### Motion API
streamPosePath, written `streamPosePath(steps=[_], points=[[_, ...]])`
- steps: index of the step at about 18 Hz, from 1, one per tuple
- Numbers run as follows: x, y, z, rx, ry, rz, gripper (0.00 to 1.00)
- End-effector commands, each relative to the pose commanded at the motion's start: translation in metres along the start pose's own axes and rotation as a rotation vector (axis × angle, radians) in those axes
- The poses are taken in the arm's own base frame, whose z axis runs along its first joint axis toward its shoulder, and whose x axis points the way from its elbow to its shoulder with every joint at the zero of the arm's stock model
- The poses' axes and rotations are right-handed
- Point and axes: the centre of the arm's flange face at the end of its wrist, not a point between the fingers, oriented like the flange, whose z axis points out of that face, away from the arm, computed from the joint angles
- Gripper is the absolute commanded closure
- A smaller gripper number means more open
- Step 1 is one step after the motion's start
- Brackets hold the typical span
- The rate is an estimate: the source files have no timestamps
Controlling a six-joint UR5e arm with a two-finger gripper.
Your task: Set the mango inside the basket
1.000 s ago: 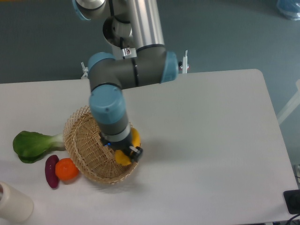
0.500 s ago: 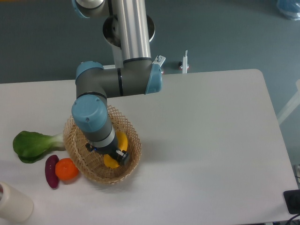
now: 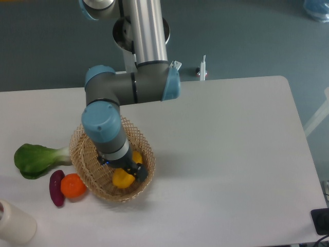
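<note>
1. Gripper (image 3: pixel 128 172) on the grey-and-blue arm sits low inside the oval woven tan wicker basket (image 3: pixel 82 160); its wrist hides the jaws, so I cannot tell how wide they stand or whether they grip.
2. Since a second ago it has swung from the basket's right rim to over the middle, and the smooth yellow-orange mango (image 3: pixel 122 177) now lies just beneath it, inside the basket.
3. Judged from this, placing looks nearly done; release remains unconfirmed.
4. Count: one mango, one basket, and, left of the gripper, one round orange fruit (image 3: pixel 73 186), one small purple vegetable (image 3: pixel 55 187), one leafy green vegetable (image 3: pixel 34 159).
</note>
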Motion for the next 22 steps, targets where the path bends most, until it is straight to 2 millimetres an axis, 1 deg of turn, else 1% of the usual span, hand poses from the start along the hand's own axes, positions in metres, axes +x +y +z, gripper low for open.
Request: streamPosePath(steps=[2,3,5,10,14,16,19,20,22], points=[[-0.022,0.008,-0.005,0.008,-0.013,-0.03,0.0],[-0.037,0.016,-0.007,0.011,-0.018,-0.052,0.0],[-0.06,0.032,-0.014,0.019,-0.032,-0.082,0.0],[-0.119,0.079,-0.027,0.02,-0.06,-0.08,0.0],[-0.162,0.123,-0.023,0.004,-0.056,-0.058,0.0],[-0.18,0.144,-0.021,-0.005,-0.052,-0.043,0.0],[-0.207,0.177,-0.014,-0.018,-0.043,-0.031,0.0],[-0.215,0.187,-0.009,-0.023,-0.038,-0.015,0.0],[-0.22,0.197,-0.005,-0.028,-0.031,0.022,0.0]])
